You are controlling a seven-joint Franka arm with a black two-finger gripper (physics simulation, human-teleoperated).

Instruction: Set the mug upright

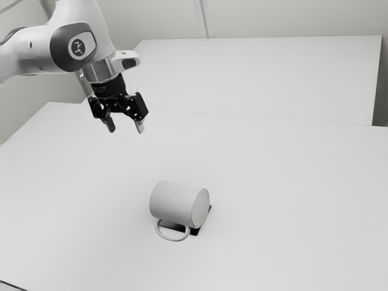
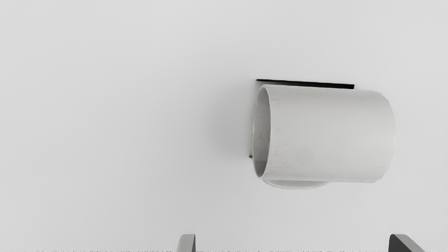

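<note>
We see the white cylindrical mug (image 1: 173,203) on its side at the exterior view's lower centre, over a flat black object (image 1: 195,231); our black fingers (image 1: 110,125), upper left, stand apart, holding nothing.

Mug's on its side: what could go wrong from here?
The mug lies on its curved wall, so a nudge from the open gripper might roll it. Its handle juts out and could snag a finger. The black patch partly under the mug, if solid, might leave it standing unevenly.
</note>
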